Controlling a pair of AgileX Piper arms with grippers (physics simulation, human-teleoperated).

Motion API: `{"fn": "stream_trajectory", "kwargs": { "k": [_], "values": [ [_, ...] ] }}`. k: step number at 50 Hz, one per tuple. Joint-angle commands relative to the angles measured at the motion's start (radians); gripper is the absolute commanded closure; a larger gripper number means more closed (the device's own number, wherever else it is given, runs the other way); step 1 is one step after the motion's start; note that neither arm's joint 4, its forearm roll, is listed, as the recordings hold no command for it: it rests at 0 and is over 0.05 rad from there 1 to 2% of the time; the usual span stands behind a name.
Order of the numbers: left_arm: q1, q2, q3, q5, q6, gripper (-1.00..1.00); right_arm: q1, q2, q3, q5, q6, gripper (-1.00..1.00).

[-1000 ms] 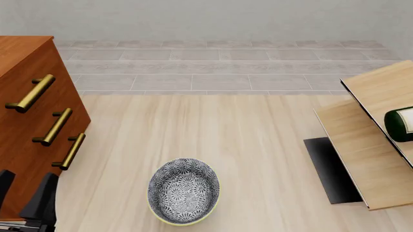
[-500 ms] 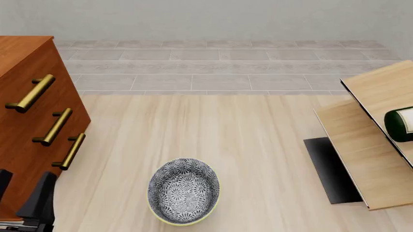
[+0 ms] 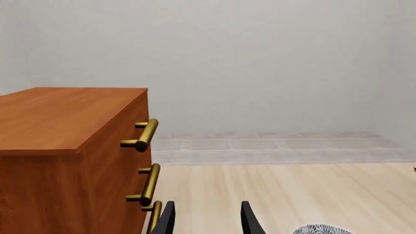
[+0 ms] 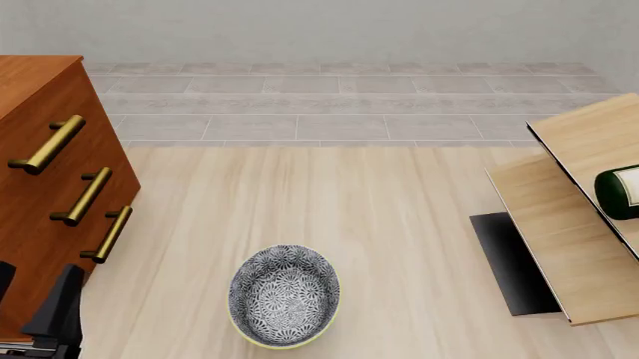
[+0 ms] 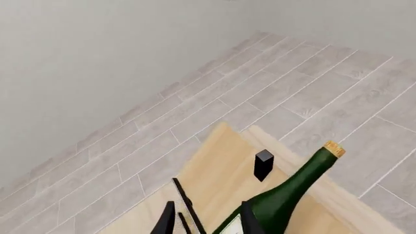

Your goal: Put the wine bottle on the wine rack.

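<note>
Pale tabletop (image 4: 379, 224) lies open between cabinet (image 4: 40, 187) and rack (image 4: 559, 232). Bottle (image 5: 286, 195) lies on the rack at the right edge. Both claws, left (image 3: 206, 219) and right (image 5: 204, 219), gape, holding nothing.

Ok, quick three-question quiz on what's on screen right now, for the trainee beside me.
1. True or false: the wine bottle lies on the wine rack.
2. Which object sits nearest the left gripper: A bowl, B wine bottle, C wine rack?
3. Fill in: the cabinet handles are ____ coloured.

Key: 1 true. 2 A. 3 brass.
</note>
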Motion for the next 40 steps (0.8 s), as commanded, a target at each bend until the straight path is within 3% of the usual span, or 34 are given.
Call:
{"fn": "stream_trajectory", "kwargs": {
  "k": [1,10,15,30,40],
  "values": [
    [-0.003,0.000,-0.007,0.004,0.002,-1.00,0.104,-0.093,0.067,-0.019,-0.070,-1.00],
    [-0.006,0.000,-0.011,0.007,0.009,-1.00,0.165,-0.178,0.103,-0.031,-0.179,-1.00],
    [-0.008,0.000,-0.015,0.009,0.011,-1.00,0.202,-0.201,0.129,-0.018,-0.151,-1.00],
    [-0.017,0.000,-0.007,0.001,0.014,-1.00,0.313,-0.323,0.215,0.003,-0.182,-1.00],
    [-0.021,0.000,-0.009,-0.002,0.018,-1.00,0.360,-0.393,0.246,0.034,-0.170,-1.00]
  ]
}}
